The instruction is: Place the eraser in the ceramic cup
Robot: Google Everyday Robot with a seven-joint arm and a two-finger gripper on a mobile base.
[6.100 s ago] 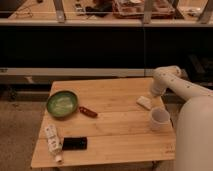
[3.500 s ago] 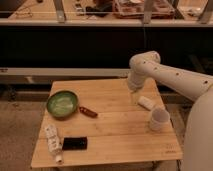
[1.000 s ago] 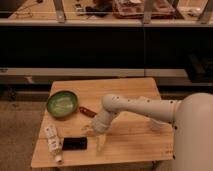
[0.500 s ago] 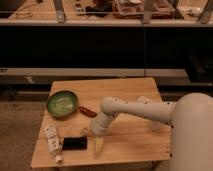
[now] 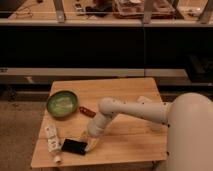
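1. One black eraser [image 5: 74,146] is seen lying flat near the front left corner of the table [image 5: 125,90].
2. The gripper [image 5: 93,144] is held low, just beside the right end of the eraser.
3. The gripper is partly open and closing; whether anything is held cannot be told.
4. A green bowl [image 5: 62,102] and a red tool [image 5: 86,111] are set further back, near the left edge.
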